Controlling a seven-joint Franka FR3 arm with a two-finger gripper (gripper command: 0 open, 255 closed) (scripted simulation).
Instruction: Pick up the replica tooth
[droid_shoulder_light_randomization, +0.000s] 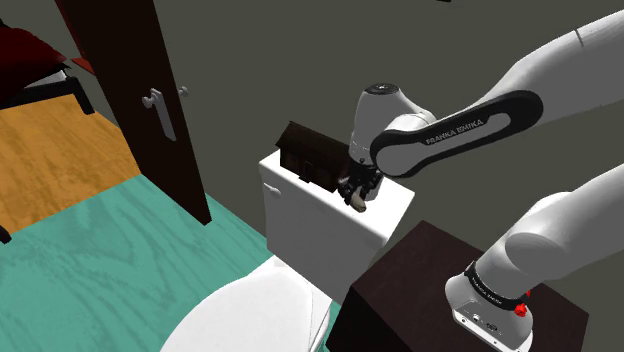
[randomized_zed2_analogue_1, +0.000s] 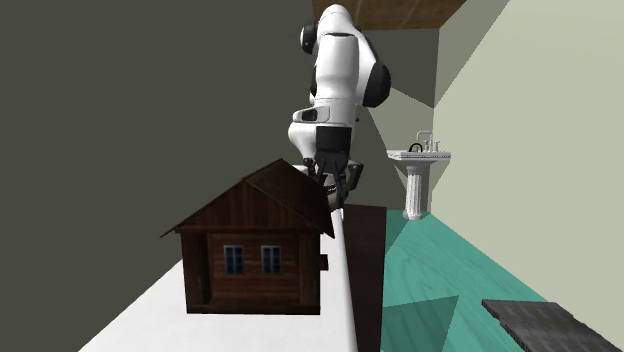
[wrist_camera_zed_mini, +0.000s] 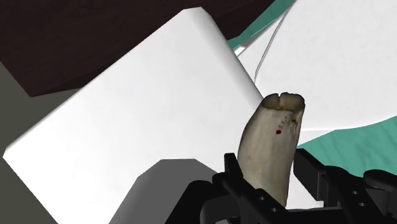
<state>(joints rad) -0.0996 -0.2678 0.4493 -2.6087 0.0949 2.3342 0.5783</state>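
The replica tooth (wrist_camera_zed_mini: 273, 143) is a cream, stained molar with a small red spot. It stands clasped between my two black fingers (wrist_camera_zed_mini: 232, 168), crown pointing away from the hand. My gripper (droid_shoulder_light_randomization: 357, 200) is shut on it over the white toilet tank (droid_shoulder_light_randomization: 300, 215), near the tank's stand-side end. In the shoulder view the tooth (droid_shoulder_light_randomization: 356, 205) is a small pale bit under the fingers. In the second exterior view the gripper (randomized_zed2_analogue_1: 335, 190) hangs behind the roof of the wooden house.
A dark wooden model house (droid_shoulder_light_randomization: 310, 155) stands on the tank lid (wrist_camera_zed_mini: 140, 127), close beside the gripper. Below are the white toilet bowl (droid_shoulder_light_randomization: 250, 315) and teal floor. The dark stand (droid_shoulder_light_randomization: 420, 290) is at the lower right; a dark door (droid_shoulder_light_randomization: 150, 100) and a pedestal sink (randomized_zed2_analogue_1: 418, 175) stand farther off.
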